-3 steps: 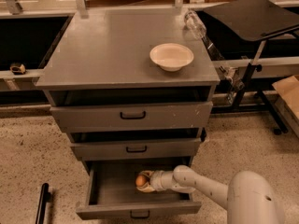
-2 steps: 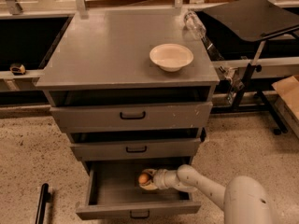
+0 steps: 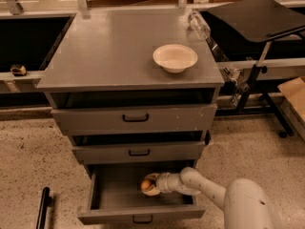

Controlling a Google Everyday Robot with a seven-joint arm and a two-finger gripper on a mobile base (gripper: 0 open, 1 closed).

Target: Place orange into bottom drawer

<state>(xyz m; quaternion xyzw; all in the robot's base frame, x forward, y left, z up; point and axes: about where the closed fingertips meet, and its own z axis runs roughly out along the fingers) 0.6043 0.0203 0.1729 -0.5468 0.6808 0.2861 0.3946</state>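
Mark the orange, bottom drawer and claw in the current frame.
orange (image 3: 145, 184), camera view, on its exposed left face.
bottom drawer (image 3: 112, 216), camera view, on its front panel, left of the handle.
claw (image 3: 149, 186), camera view, midway between fingertips, inside the drawer, opening around the orange.

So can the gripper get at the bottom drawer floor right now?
Probably yes. The bottom drawer is pulled open, and the gripper is inside it, low over the floor, letting go of the orange. The middle drawer above sits far enough back to leave the way free.
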